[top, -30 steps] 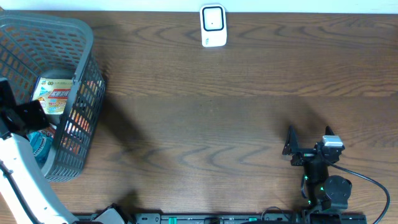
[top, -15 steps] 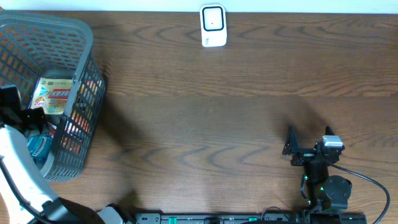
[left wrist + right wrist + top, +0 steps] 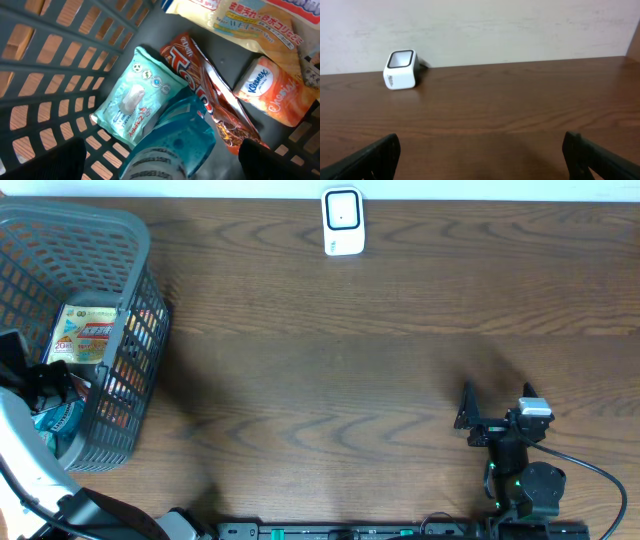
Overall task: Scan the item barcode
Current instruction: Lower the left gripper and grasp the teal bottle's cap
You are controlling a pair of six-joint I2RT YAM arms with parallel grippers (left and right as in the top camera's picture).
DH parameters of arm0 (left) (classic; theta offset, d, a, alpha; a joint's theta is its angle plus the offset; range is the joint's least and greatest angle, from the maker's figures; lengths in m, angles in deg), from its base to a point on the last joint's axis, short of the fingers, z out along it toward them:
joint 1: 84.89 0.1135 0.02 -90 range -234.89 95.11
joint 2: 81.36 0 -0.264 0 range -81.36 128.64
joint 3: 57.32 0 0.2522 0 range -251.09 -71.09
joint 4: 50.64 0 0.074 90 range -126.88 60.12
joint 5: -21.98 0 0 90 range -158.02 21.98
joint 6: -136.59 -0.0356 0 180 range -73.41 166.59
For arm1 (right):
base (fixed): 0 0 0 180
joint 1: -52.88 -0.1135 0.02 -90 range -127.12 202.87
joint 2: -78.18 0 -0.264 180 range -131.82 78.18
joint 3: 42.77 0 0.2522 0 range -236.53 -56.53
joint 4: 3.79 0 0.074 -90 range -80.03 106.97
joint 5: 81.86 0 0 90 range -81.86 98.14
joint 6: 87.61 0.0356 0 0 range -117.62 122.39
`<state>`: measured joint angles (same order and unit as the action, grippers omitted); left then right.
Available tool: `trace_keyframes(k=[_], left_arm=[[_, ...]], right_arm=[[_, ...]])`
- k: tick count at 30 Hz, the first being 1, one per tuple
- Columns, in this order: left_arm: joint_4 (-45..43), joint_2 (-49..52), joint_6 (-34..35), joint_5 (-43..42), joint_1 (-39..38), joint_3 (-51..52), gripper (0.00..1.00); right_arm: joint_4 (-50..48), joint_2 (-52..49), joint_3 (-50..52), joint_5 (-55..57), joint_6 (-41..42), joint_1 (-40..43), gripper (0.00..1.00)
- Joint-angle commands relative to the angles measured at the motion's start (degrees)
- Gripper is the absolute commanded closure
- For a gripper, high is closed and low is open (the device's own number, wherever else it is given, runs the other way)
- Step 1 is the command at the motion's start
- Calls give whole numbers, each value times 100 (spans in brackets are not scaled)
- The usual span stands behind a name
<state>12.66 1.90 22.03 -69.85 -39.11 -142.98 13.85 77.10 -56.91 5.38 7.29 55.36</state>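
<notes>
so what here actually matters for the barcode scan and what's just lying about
For the job: white scanner, grey basket, teal bottle under the open left hand (likely pick).
Just lying about: mint packet, red wrapper, Kleenex pack, yellow bag, idle open right hand.

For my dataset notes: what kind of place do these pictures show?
Probably a mock shop checkout: a grey shopping basket holds packaged snacks, and a small white scanner stands on the wooden table.
</notes>
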Motion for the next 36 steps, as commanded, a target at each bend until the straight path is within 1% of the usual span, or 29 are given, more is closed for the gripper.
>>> trace_keyframes(k=[1, 7, 12, 18, 20, 21, 26, 31, 34, 36], left_arm=[[37, 35, 245, -262, 83, 46, 2], [15, 144, 240, -330, 87, 181, 2], [-13, 310, 251, -570, 87, 380, 2], [-4, 345, 448, -570, 87, 420, 3], [31, 356, 505, -573, 87, 420, 14], [35, 358, 527, -575, 87, 420, 22], [52, 358, 651, -575, 87, 420, 46], [28, 358, 695, -673, 87, 420, 56], [-94, 356, 1045, -678, 87, 417, 64], [-195, 354, 1268, -675, 87, 417, 67]], right_arm=[[24, 4, 7, 28, -70, -33, 1], [24, 4, 7, 28, -70, -33, 1], [24, 4, 7, 28, -70, -33, 1], [24, 4, 7, 28, -70, -33, 1], [24, 4, 7, 28, -70, -33, 1], [24, 4, 7, 28, -70, -33, 1], [24, 4, 7, 28, -70, -33, 1], [24, 4, 7, 28, -70, -33, 1], [24, 4, 7, 28, -70, -33, 1], [24, 4, 7, 28, -70, -33, 1]])
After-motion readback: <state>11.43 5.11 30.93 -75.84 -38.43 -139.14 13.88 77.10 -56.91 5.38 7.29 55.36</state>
